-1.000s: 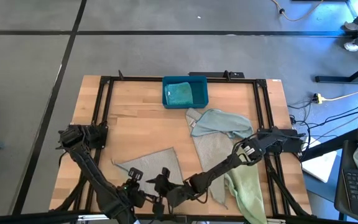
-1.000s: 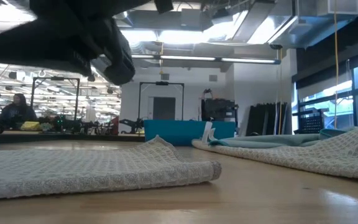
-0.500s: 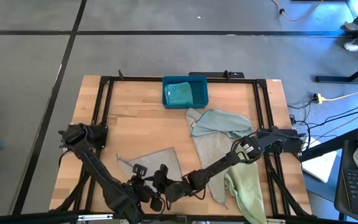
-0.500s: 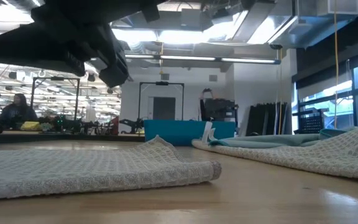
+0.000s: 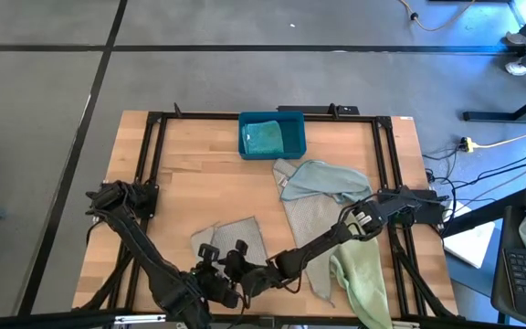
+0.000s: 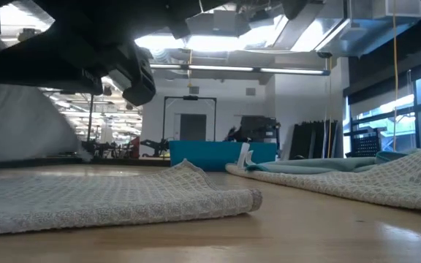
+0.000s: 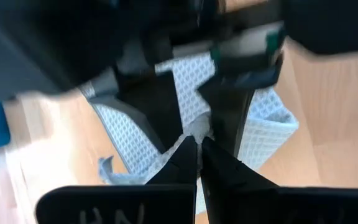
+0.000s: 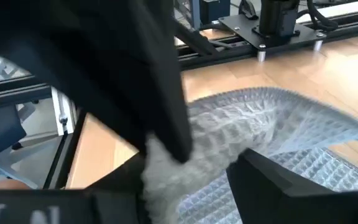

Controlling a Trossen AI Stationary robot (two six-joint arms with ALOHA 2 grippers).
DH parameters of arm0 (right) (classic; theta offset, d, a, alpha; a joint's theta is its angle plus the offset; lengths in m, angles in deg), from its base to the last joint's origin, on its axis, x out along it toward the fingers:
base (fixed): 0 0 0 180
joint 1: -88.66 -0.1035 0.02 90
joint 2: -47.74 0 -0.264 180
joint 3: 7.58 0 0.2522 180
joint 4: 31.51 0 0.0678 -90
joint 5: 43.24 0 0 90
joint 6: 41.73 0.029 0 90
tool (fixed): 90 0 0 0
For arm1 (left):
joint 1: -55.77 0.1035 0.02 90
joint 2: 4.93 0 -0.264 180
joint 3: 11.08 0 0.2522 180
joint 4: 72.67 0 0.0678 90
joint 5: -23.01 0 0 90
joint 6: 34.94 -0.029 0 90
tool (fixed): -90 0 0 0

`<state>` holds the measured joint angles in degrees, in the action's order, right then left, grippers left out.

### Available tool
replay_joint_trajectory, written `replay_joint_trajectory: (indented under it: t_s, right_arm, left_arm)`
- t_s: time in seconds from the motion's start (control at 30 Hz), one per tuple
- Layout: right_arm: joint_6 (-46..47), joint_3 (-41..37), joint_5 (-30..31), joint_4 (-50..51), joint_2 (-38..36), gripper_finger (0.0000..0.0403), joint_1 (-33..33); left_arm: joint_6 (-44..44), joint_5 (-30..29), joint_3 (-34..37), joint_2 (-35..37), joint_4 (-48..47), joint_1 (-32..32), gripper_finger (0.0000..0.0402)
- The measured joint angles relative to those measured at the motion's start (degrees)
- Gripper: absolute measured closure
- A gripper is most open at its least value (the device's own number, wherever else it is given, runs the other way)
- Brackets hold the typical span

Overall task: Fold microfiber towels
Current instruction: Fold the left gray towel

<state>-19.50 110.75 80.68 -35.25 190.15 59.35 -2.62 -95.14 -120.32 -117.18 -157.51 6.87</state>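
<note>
A pale grey-beige towel (image 5: 236, 239) lies on the wood near the table's front edge. Its left corner is raised off the table (image 6: 20, 124). My left gripper (image 7: 197, 146) is shut on that cloth, above the towel's near edge (image 5: 215, 270). My right gripper (image 8: 219, 134) reaches in level from the right (image 5: 243, 272). It is open, with its fingers (image 7: 160, 109) on either side of the same raised cloth, just beyond my left fingertips. I cannot tell whether they touch it. In the low view the rest of the towel (image 6: 123, 197) lies flat. My left gripper pinches a raised bit of the grey-beige towel's edge (image 7: 190, 127) between its two fingertips, coming steeply from above. One layer or several, I cannot tell. The pinched part is lifted clear, and the cloth runs down from it onto the table.
A teal-blue bin (image 5: 292, 123) with a teal towel (image 5: 265, 137) stands at the far middle. A pale blue towel (image 5: 322, 178) and a second grey-beige one (image 5: 307, 228) lie right of centre. A pale green towel (image 5: 359, 274) lies at the near right. Black rails (image 5: 153, 146) frame the table.
My left gripper has moved up and toward the table's right with the towel's left corner. That corner has come off the table and been drawn in over the rest, so the towel's spread has shrunk from the left. Its right part has stayed put.
</note>
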Motion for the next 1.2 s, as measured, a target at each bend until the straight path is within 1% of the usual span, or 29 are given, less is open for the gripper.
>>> replay_joint_trajectory:
  t_s: [0.13,0.37,0.53,0.63,0.7,0.77,0.9,0.93,0.97,1.07,1.17,1.2]
  right_arm:
    - [0.01,0.00,-0.83,-0.05,0.00,0.0245,-0.65]
    - [0.15,0.00,-0.99,-0.39,0.00,0.0246,-0.90]
    - [1.55,0.00,-0.58,-1.17,0.00,0.0246,-0.69]
    - [1.74,0.00,-0.58,-0.90,0.00,0.0254,-0.82]
    - [1.57,0.00,-0.58,-0.80,0.00,0.0269,-0.76]
    - [1.42,0.00,-0.53,-0.72,0.00,0.0294,-0.75]
    - [1.17,-0.02,-0.99,0.26,0.00,0.0372,-0.75]
    - [1.14,-0.04,-1.30,0.59,0.00,0.0386,-0.75]
    - [1.05,-0.04,-1.51,0.87,0.00,0.0391,-0.75]
    - [0.63,-0.04,-1.36,1.76,0.00,0.0387,-0.70]
    - [0.63,-0.02,-1.10,2.49,-0.04,0.0393,-0.47]
    - [0.64,-0.02,-1.99,2.77,-0.04,0.0395,-0.38]
  left_arm:
    - [0.39,0.53,1.39,-0.02,-0.09,0.00,0.0401]
    - [0.38,0.52,1.42,-0.04,0.82,0.04,0.0401]
    - [-1.91,1.41,1.44,-0.04,4.49,0.04,0.0401]
    - [-2.87,1.65,1.46,-0.09,5.92,0.04,0.0401]
    - [-2.93,1.56,1.46,-0.09,5.56,0.20,0.0401]
    - [-2.93,1.63,1.46,-0.09,5.52,0.37,0.0401]
    - [-2.93,1.45,1.46,-0.09,5.50,0.35,0.0401]
    - [-2.93,1.48,1.46,-0.09,5.50,0.35,0.0401]
    - [-2.96,1.52,1.46,-0.09,5.50,0.35,0.0401]
    - [-3.48,0.97,1.46,-0.09,4.16,0.19,0.0395]
    - [-2.66,-0.88,1.46,-0.09,-1.26,-0.31,0.0382]
    - [-1.98,-1.55,1.46,0.06,-3.45,-0.47,0.0377]
